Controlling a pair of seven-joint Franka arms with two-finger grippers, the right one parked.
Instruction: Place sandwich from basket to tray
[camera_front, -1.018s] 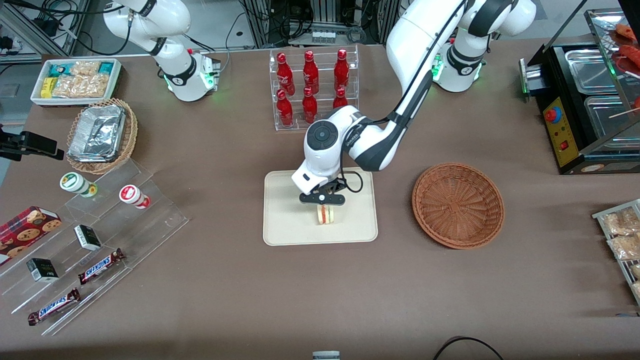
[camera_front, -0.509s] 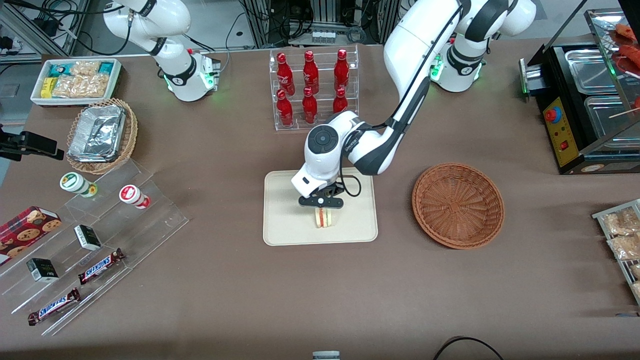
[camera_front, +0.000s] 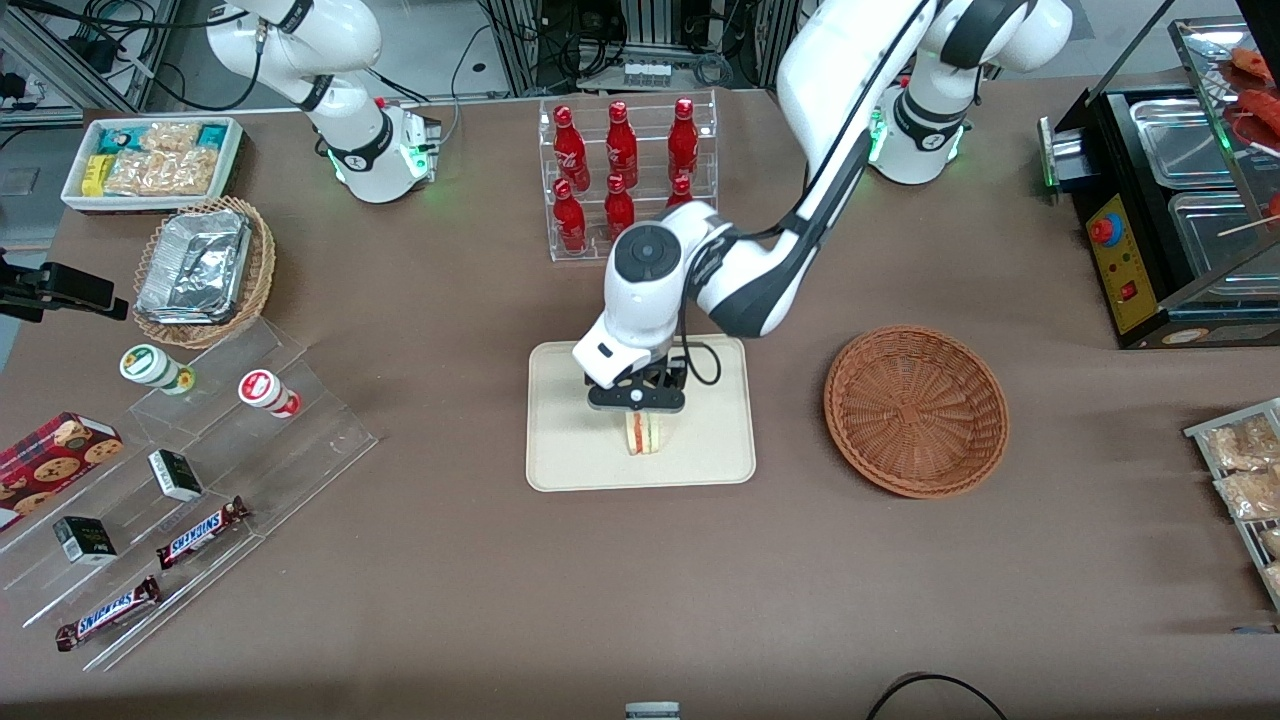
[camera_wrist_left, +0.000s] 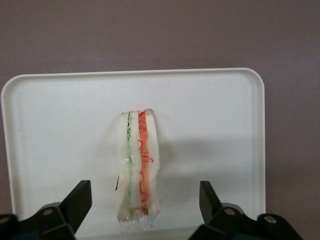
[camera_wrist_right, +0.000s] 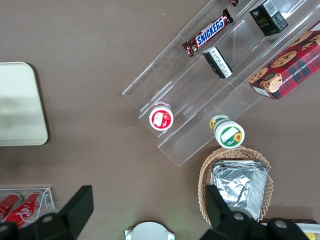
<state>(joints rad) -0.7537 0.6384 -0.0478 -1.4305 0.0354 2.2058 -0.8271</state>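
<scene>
The sandwich (camera_front: 645, 435) stands on its edge on the cream tray (camera_front: 570, 450), its red and green filling showing. In the left wrist view the sandwich (camera_wrist_left: 137, 167) stands free on the tray (camera_wrist_left: 210, 115), apart from both fingers. My gripper (camera_front: 637, 402) hovers just above the sandwich, open and empty; in the left wrist view the gripper (camera_wrist_left: 145, 200) has a wide gap on each side of the sandwich. The reddish-brown wicker basket (camera_front: 916, 408) lies empty beside the tray, toward the working arm's end.
A clear rack of red bottles (camera_front: 625, 175) stands farther from the camera than the tray. A clear stepped shelf with snacks (camera_front: 190, 480), a tan basket of foil containers (camera_front: 205, 270) and a white snack bin (camera_front: 150, 160) lie toward the parked arm's end. A black warmer (camera_front: 1170, 200) stands toward the working arm's end.
My gripper has risen off the sandwich and drawn slightly away from the camera. The sandwich stays standing on the tray.
</scene>
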